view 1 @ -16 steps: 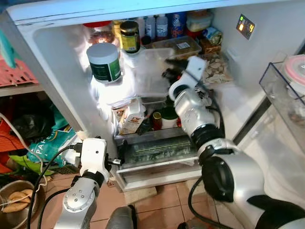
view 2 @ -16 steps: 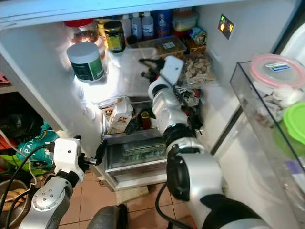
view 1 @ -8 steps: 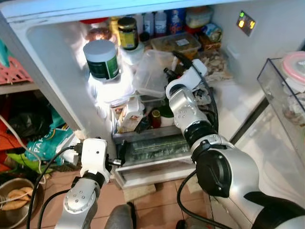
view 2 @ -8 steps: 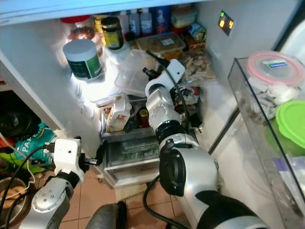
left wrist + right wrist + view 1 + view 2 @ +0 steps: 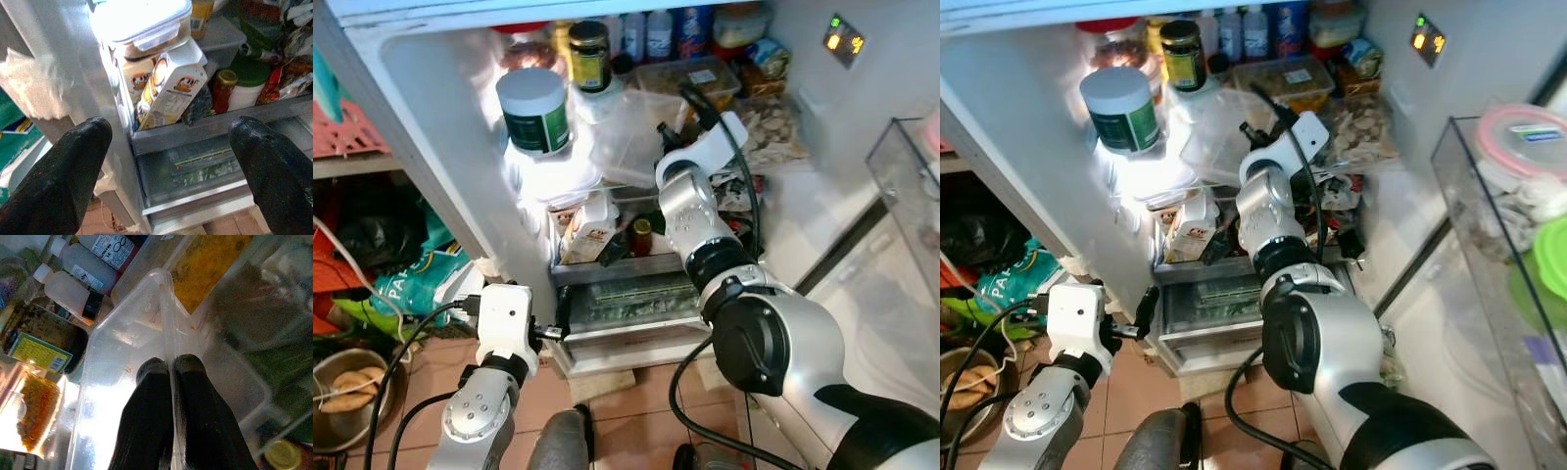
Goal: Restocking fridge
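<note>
My right gripper (image 5: 170, 363) is shut on the rim of a clear, empty plastic container (image 5: 127, 357). It holds the container tilted at the front of the fridge's upper shelf (image 5: 636, 132), just right of a white-lidded jar with a green label (image 5: 536, 113). My left gripper (image 5: 168, 128) is open and holds nothing. It hangs low in front of the fridge's bottom drawer (image 5: 626, 304), facing a tilted milk carton (image 5: 168, 93) on the lower shelf.
The upper shelf is crowded: a dark jar with a yellow label (image 5: 590, 57), bottles (image 5: 98, 262) and a tub of yellow food (image 5: 690, 78). The open door's clear shelf (image 5: 1508, 196) stands at right. Bags (image 5: 406, 284) and a bowl of bread (image 5: 342, 387) lie on the floor at left.
My right gripper has turned the clear container almost in place, tilting it. The camera has shifted a little. My left arm has stayed put.
</note>
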Motion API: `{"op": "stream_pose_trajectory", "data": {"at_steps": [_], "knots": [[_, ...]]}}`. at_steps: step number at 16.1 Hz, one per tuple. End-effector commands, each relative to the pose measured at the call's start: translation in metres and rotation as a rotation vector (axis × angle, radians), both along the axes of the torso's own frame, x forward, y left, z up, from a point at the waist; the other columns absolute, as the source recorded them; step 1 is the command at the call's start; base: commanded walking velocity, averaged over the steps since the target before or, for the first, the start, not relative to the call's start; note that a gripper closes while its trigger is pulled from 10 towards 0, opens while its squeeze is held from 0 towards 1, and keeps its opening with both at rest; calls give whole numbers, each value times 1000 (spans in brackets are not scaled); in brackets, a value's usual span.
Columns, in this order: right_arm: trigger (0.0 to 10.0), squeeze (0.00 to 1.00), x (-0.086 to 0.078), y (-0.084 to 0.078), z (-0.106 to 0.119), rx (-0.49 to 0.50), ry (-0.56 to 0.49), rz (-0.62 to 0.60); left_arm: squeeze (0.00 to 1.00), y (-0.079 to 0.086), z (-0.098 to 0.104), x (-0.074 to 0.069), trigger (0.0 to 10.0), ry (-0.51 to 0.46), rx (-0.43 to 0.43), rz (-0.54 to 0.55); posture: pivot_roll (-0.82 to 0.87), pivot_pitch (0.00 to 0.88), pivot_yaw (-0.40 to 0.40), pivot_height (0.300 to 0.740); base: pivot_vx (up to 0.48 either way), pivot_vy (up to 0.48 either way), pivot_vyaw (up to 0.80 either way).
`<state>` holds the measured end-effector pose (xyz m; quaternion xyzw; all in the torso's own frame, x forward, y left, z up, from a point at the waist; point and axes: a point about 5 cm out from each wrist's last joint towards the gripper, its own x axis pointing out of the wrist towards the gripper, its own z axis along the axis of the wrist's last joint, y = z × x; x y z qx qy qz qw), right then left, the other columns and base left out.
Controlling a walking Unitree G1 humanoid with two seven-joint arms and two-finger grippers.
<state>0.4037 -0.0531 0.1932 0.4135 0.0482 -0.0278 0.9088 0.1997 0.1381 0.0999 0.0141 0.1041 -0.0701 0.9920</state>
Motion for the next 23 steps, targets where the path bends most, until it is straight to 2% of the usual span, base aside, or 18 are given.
{"op": "stream_pose_trajectory", "data": {"at_steps": [1, 2, 3, 8, 11, 15, 18, 23], "knots": [[10000, 0, -7, 37, 16, 114, -51, 68, 0, 1, 2, -2, 10000, 4, 11, 13, 288, 162, 10, 740, 0, 0, 0], [10000, 831, -7, 40, 17, 136, -54, 87, 0, 1, 1, -3, 10000, 5, 11, 15, 288, 162, 7, 740, 0, 0, 0], [10000, 1000, -8, 43, 17, 101, -66, 99, 0, 0, 1, -3, 10000, 7, 10, 20, 287, 160, 4, 740, 0, 0, 0], [10000, 1000, -12, 58, 25, 90, -155, 207, 0, 2, 1, -1, 10000, 4, 13, 26, 287, 157, 2, 740, 0, 0, 0], [10000, 1000, -15, 63, 28, 22, -233, 256, 0, 3, 2, 0, 10000, 0, 20, 29, 287, 152, 5, 740, 0, 0, 0], [10000, 1000, -13, 54, 33, -149, -341, 264, 0, 4, 2, 2, 10000, -5, 26, 28, 281, 146, 11, 740, 0, 0, 0], [10000, 1000, -10, 43, 31, -176, -346, 248, 0, 4, 2, 3, 10000, -7, 29, 22, 279, 141, 17, 740, 0, 0, 0], [10000, 1000, -10, 40, 32, -238, -389, 251, 0, 6, 2, 6, 10000, -12, 39, 15, 279, 129, 24, 740, 0, 0, 0]]}}
